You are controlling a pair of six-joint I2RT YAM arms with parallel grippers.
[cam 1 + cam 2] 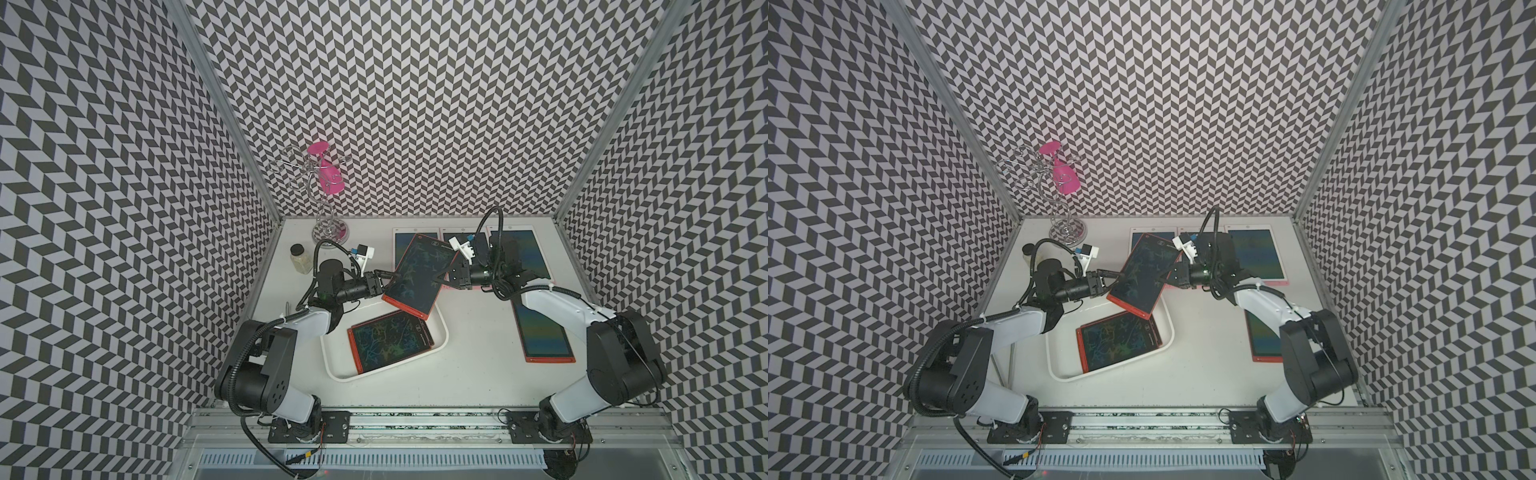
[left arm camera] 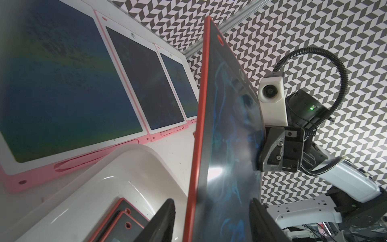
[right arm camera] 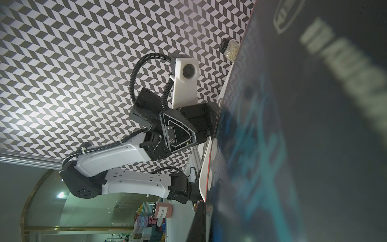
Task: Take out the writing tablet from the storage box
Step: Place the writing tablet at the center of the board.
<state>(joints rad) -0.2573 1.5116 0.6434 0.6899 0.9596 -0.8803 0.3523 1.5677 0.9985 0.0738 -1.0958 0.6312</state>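
A red-framed writing tablet (image 1: pixel 417 272) (image 1: pixel 1142 274) hangs tilted above the far end of the white storage box (image 1: pixel 336 369) (image 1: pixel 1059 365). My right gripper (image 1: pixel 441 283) (image 3: pixel 207 222) is shut on its right edge. My left gripper (image 1: pixel 391 277) (image 2: pixel 212 201) is open, one finger on each side of the tablet's (image 2: pixel 226 136) left edge, with gaps showing on both sides. Another red-framed tablet (image 1: pixel 390 341) (image 1: pixel 1119 343) lies flat in the box; in the left wrist view a stacked pair of red frames (image 2: pixel 117 222) shows there.
White-and-pink tablets (image 1: pixel 525 253) lie in a row along the back wall, and a red one (image 1: pixel 544 332) lies at the right under my right arm. A small jar (image 1: pixel 301 258) and a wire stand (image 1: pixel 330 232) holding a pink glass (image 1: pixel 330 176) stand back left.
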